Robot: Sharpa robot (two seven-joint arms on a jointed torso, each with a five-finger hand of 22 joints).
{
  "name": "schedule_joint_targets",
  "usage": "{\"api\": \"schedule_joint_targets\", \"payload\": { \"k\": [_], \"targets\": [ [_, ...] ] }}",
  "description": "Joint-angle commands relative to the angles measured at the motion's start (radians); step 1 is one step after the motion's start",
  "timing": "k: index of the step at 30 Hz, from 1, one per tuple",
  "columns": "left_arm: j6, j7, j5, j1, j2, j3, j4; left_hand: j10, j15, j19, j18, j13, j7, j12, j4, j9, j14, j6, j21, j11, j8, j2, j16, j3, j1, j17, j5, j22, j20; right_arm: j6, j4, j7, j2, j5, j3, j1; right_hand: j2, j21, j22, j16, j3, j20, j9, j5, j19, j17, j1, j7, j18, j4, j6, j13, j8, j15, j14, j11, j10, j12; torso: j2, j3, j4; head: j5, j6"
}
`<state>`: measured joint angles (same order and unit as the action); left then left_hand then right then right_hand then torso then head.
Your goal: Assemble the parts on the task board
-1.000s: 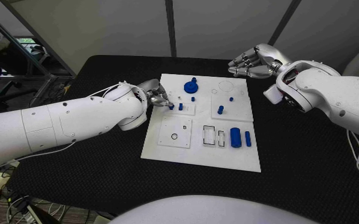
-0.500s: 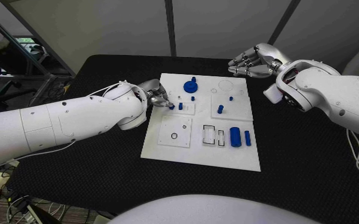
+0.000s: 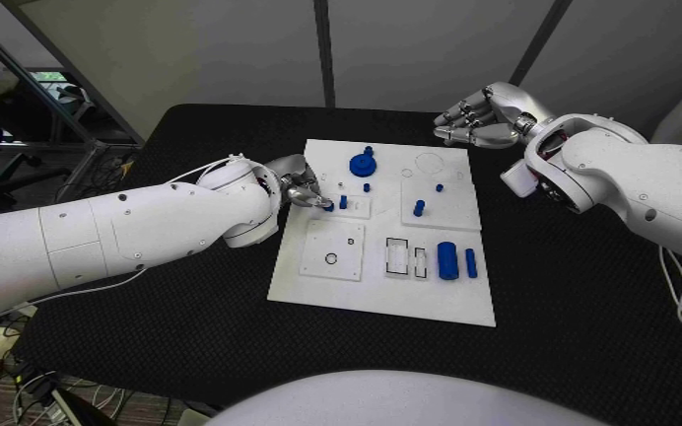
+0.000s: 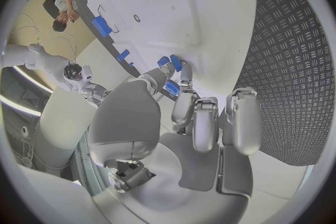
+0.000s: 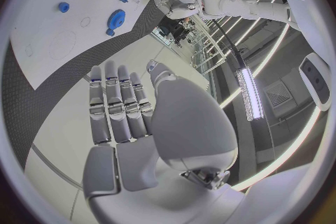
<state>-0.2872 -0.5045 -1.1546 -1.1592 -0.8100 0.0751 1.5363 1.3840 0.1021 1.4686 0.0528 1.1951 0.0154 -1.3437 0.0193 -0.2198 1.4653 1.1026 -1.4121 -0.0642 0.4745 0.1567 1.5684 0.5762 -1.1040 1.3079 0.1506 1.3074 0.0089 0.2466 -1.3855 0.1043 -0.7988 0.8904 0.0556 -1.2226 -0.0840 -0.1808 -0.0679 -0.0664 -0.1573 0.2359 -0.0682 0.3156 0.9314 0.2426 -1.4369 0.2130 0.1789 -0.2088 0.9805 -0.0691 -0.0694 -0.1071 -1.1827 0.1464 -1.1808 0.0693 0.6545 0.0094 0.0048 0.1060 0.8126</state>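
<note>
The white task board (image 3: 373, 293) lies in the middle of the table. My left hand (image 3: 299, 187) is at its left edge and pinches a small blue part (image 3: 325, 205) just above the board, beside a standing blue peg (image 3: 343, 201). In the left wrist view the fingertips (image 4: 183, 75) close around that blue part (image 4: 173, 61). A blue gear (image 3: 364, 163) stands at the back of the board, and a thick blue cylinder (image 3: 447, 260) and a slim blue bar (image 3: 470, 263) lie at the front right. My right hand (image 3: 481, 120) hovers behind the board's back right corner and holds nothing.
Two more blue pegs (image 3: 420, 208) (image 3: 440, 187) stand on the right half of the board. Rectangular slots (image 3: 398, 256) and a round hole (image 3: 331, 258) mark its front half. Black table (image 3: 569, 288) lies around the board.
</note>
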Motion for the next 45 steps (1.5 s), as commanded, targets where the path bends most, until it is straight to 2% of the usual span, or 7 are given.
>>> {"api": "schedule_joint_targets", "payload": {
  "k": [1,8,13,19,32,36,45],
  "targets": [
    [0.016,-0.008,-0.005,0.001,0.001,0.001,-0.001,0.008,0.009,0.056,-0.02,0.004,-0.018,-0.008,-0.009,-0.173,0.106,0.016,-0.006,-0.002,-0.003,0.001,0.002,0.002,-0.016,0.263,0.007,0.19,-0.007,0.001,-0.002,0.006,0.0,0.001,0.001,-0.002,0.008,0.004,0.001,0.002,-0.003,0.002,0.0,0.003,0.005,-0.002,0.006,0.001,0.006,0.002,-0.006,0.001,0.0,0.001,0.005,0.0,0.009,0.001,0.0,-0.0001,0.0001,0.0,-0.001],
    [-0.019,-0.002,0.0,0.001,0.001,0.001,0.004,0.014,0.008,0.059,-0.021,0.012,-0.015,-0.011,-0.026,-0.17,0.106,0.018,-0.013,0.0,-0.001,-0.022,0.002,0.024,-0.051,0.263,0.009,0.194,-0.008,0.001,-0.002,0.006,0.0,0.002,0.001,-0.002,0.008,0.004,0.001,0.002,-0.003,0.002,0.0,0.004,0.006,-0.002,0.007,0.001,0.006,0.002,-0.006,0.001,0.0,0.001,0.005,0.0,0.009,0.001,0.0,-0.0003,0.0,-0.001,-0.003],
    [-0.062,0.015,0.009,0.001,-0.002,0.001,0.01,0.015,0.008,0.059,-0.021,0.012,-0.014,-0.011,-0.027,-0.169,0.106,0.019,-0.013,0.001,-0.001,-0.026,0.002,0.028,-0.053,0.263,0.01,0.194,-0.007,0.001,-0.003,0.007,0.0,0.002,0.001,-0.002,0.008,0.004,0.001,0.002,-0.003,0.002,0.0,0.004,0.006,-0.002,0.007,0.001,0.006,0.002,-0.006,0.001,0.0,0.001,0.005,0.0,0.009,0.001,0.0,-0.0005,0.0005,-0.002,-0.005],
    [-0.083,0.028,0.029,0.001,-0.009,-0.001,0.019,0.016,0.007,0.06,-0.022,0.013,-0.014,-0.011,-0.028,-0.169,0.106,0.019,-0.015,0.002,0.0,-0.028,0.002,0.03,-0.055,0.263,0.01,0.195,-0.007,0.001,-0.002,0.008,0.0,0.002,0.001,-0.002,0.009,0.005,0.001,0.002,-0.003,0.002,0.0,0.004,0.006,-0.002,0.007,0.001,0.006,0.002,-0.006,0.001,0.0,0.001,0.005,0.0,0.009,0.002,0.0,-0.0006,0.0004,-0.003,-0.004],
    [-0.034,0.019,0.04,0.0,-0.029,-0.011,0.029,0.018,0.006,0.061,-0.023,0.016,-0.013,-0.013,-0.032,-0.169,0.106,0.02,-0.02,0.003,0.0,-0.026,0.002,0.032,-0.059,0.263,0.009,0.198,-0.007,0.001,0.001,0.009,0.0,0.002,0.001,-0.002,0.009,0.005,0.001,0.002,-0.003,0.002,0.0,0.004,0.006,-0.002,0.007,0.001,0.006,0.002,-0.006,0.001,0.0,0.001,0.005,0.0,0.009,0.002,0.0,0.0002,0.0007,-0.004,-0.003],
    [-0.025,0.008,0.04,-0.001,-0.026,-0.012,0.02,0.018,0.006,0.061,-0.023,0.016,-0.013,-0.013,-0.032,-0.169,0.106,0.02,-0.02,0.003,0.0,-0.026,0.002,0.032,-0.059,0.263,0.009,0.198,-0.007,0.001,0.001,0.008,0.0,0.002,0.001,-0.002,0.009,0.005,0.001,0.002,-0.003,0.002,0.0,0.004,0.006,-0.002,0.007,0.001,0.006,0.002,-0.006,0.001,0.0,0.001,0.005,0.0,0.009,0.002,0.0,0.001,0.0001,-0.003,-0.003],
    [-0.019,-0.006,0.018,-0.004,-0.003,-0.012,-0.014,0.017,0.006,0.061,-0.023,0.013,-0.013,-0.011,-0.033,-0.168,0.106,0.02,-0.019,0.003,0.001,-0.027,0.002,0.033,-0.061,0.263,0.009,0.198,-0.006,0.001,0.001,0.008,0.0,0.002,0.001,-0.002,0.009,0.005,0.001,0.002,-0.003,0.002,0.0,0.004,0.006,-0.002,0.007,0.001,0.006,0.002,-0.006,0.001,0.0,0.001,0.005,0.0,0.009,0.002,0.0,0.0005,-0.0003,-0.002,-0.003]
  ]
}}
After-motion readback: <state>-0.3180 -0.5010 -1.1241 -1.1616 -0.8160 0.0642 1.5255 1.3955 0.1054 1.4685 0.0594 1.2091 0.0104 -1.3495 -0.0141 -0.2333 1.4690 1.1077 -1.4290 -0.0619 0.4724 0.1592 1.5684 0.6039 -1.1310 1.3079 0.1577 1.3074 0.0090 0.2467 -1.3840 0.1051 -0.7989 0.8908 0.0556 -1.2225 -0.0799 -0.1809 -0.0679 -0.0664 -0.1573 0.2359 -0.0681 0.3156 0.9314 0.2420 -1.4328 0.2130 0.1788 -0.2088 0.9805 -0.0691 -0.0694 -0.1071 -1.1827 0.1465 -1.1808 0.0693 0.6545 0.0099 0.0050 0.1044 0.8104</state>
